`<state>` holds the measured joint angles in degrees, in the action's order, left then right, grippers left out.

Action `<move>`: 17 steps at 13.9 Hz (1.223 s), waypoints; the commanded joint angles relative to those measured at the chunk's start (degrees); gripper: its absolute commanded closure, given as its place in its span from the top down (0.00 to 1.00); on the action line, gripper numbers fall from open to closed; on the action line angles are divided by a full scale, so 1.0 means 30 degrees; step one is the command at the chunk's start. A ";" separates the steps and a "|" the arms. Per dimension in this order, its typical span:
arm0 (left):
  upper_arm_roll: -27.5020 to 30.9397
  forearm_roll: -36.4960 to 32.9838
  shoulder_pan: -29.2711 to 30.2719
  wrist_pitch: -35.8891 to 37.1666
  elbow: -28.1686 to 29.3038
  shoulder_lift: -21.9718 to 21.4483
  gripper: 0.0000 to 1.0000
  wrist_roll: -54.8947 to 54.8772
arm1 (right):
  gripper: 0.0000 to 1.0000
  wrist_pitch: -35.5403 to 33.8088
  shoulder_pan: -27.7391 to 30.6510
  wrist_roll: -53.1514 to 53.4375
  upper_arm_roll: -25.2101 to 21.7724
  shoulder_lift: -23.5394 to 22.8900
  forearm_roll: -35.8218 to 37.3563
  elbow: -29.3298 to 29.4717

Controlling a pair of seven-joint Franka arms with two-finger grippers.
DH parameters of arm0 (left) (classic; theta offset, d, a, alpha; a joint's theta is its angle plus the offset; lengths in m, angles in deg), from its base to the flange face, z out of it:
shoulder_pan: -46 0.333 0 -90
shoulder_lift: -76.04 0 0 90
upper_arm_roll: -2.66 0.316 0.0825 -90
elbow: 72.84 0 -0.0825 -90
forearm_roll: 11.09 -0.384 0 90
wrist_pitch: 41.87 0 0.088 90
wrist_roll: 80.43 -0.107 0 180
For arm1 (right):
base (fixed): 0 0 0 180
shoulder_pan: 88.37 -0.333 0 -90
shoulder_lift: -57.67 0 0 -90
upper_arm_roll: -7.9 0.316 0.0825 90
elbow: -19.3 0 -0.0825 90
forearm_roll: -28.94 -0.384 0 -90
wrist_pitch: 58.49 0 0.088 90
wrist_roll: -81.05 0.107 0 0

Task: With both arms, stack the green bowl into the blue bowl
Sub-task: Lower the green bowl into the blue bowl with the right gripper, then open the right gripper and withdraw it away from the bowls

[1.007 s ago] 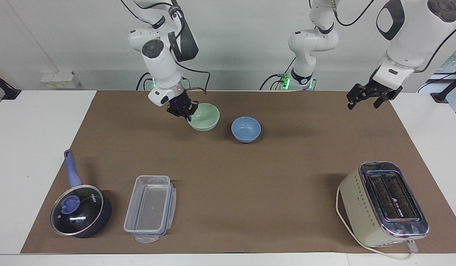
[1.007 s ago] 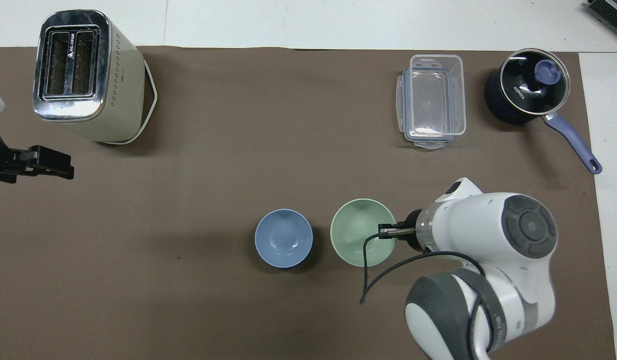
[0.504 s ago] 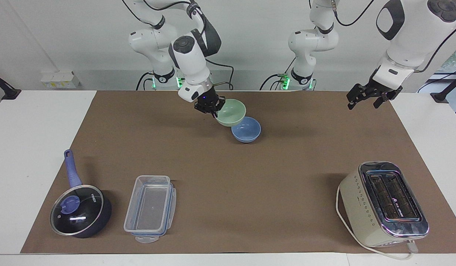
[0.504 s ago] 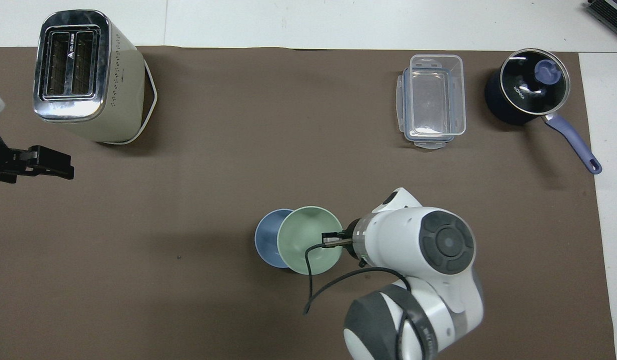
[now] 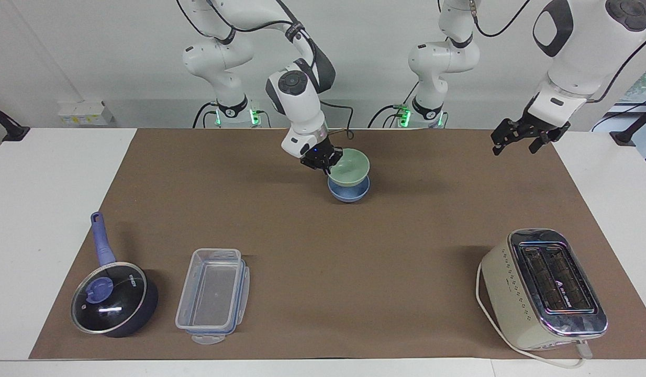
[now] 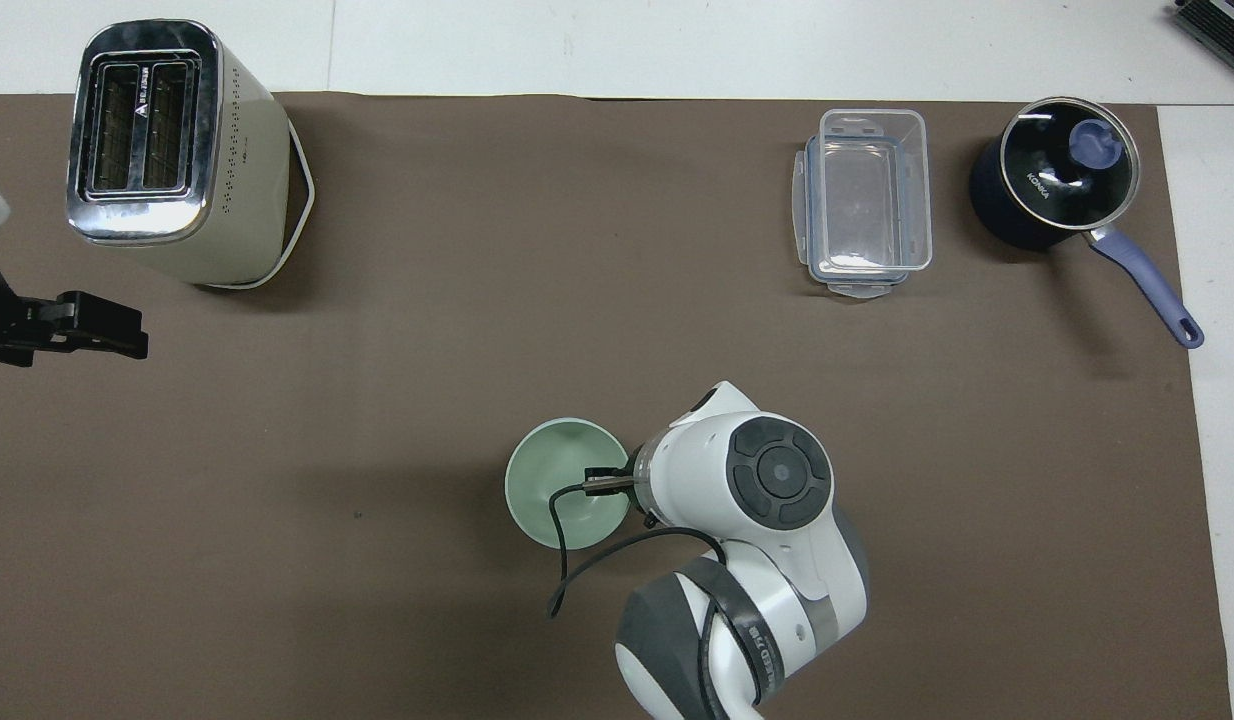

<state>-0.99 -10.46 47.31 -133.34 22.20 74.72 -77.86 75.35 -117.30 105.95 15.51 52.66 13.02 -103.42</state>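
My right gripper (image 5: 324,163) is shut on the rim of the green bowl (image 5: 350,167) and holds it directly over the blue bowl (image 5: 349,192), which sits on the brown mat. The green bowl's base is down in the blue bowl's mouth or just above it; I cannot tell if they touch. In the overhead view the green bowl (image 6: 565,494) covers the blue bowl completely, and the right arm's wrist hides the gripper there. My left gripper (image 5: 514,137) waits in the air over the mat's edge at the left arm's end, also in the overhead view (image 6: 97,328).
A cream toaster (image 5: 544,289) stands at the left arm's end, farther from the robots. A clear plastic container (image 5: 213,295) and a dark blue lidded saucepan (image 5: 113,297) sit at the right arm's end, farther from the robots.
My right gripper carried the green bowl sideways from the mat beside the blue bowl until it is over it, then lowered it. The left arm has not moved.
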 commanded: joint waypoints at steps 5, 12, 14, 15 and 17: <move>-0.0192 -0.0212 0.0296 0.0404 -0.0362 0.0146 1.00 -0.0183 | 0.00 0.1262 -0.0111 0.0342 -0.0074 -0.0937 -0.0143 0.0067; -0.0192 -0.0212 0.0296 0.0404 -0.0362 0.0146 1.00 -0.0154 | 0.01 0.2055 -0.0315 0.0313 -0.0074 -0.1259 0.0090 -0.0021; -0.0192 -0.0212 0.0296 0.0404 -0.0362 0.0117 1.00 -0.0183 | 0.19 0.2055 -0.0375 0.0313 -0.0103 -0.1230 0.0762 -0.0139; -0.0192 -0.0212 0.0296 0.0404 -0.0362 0.0117 1.00 -0.0183 | 0.23 0.2055 -0.0375 0.0342 -0.0103 -0.1230 0.0765 -0.0139; -0.0192 -0.0212 0.0296 0.0404 -0.0362 0.0146 1.00 -0.0183 | 0.28 0.2055 -0.0375 0.0371 -0.0074 -0.1230 0.0765 -0.0139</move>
<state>-0.99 -10.46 47.31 -133.34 22.20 74.72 -77.86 80.09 -118.21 106.00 15.42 49.06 14.21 -103.52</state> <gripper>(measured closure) 0.000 0.740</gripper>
